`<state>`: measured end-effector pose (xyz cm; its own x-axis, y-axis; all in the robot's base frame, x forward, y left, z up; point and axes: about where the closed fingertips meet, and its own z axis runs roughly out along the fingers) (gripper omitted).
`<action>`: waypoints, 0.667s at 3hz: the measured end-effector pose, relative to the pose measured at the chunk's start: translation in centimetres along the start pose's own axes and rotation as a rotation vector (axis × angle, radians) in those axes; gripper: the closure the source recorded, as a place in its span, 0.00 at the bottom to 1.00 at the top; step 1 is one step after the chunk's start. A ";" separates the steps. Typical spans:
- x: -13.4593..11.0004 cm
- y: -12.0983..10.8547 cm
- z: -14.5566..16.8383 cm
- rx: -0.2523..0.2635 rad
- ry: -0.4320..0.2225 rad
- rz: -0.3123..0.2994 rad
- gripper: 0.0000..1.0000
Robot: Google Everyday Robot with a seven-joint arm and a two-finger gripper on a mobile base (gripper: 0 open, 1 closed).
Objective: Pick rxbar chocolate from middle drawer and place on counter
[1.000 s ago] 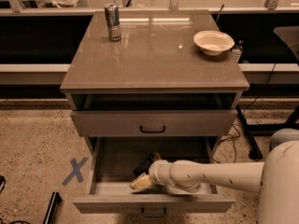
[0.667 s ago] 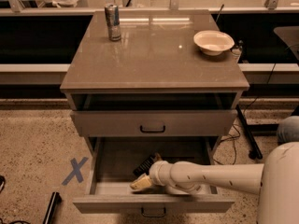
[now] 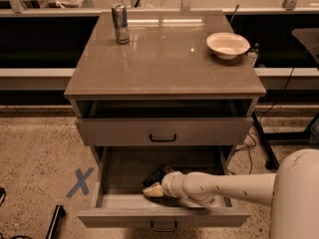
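1. Two hazards, operator. Your tool (image 3: 153, 189) sits low in the open middle drawer (image 3: 124, 214), near its front, just beside the rxbar chocolate (image 3: 157, 175). Its fingers are apart, not together.
2. That bar lies on the drawer's dark floor, so a shallow bite could skid it toward the back rather than catch it.
3. On the way up, mind your arm (image 3: 224, 185) against the drawer's front rim and the upper drawer (image 3: 199, 131). A bump there could shake the bar loose short of the bench (image 3: 164, 59).
4. Against a second ago, hardly anything differs: tool and bar sit where they were.
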<state>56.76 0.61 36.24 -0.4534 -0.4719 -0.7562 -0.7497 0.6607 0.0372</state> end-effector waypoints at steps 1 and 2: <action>0.3 -0.7 0.4 0.004 0.016 0.024 0.36; 0.7 -1.1 0.7 0.006 0.036 0.034 0.59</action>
<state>57.59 0.01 35.26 -0.4958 -0.4695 -0.7306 -0.7306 0.6803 0.0586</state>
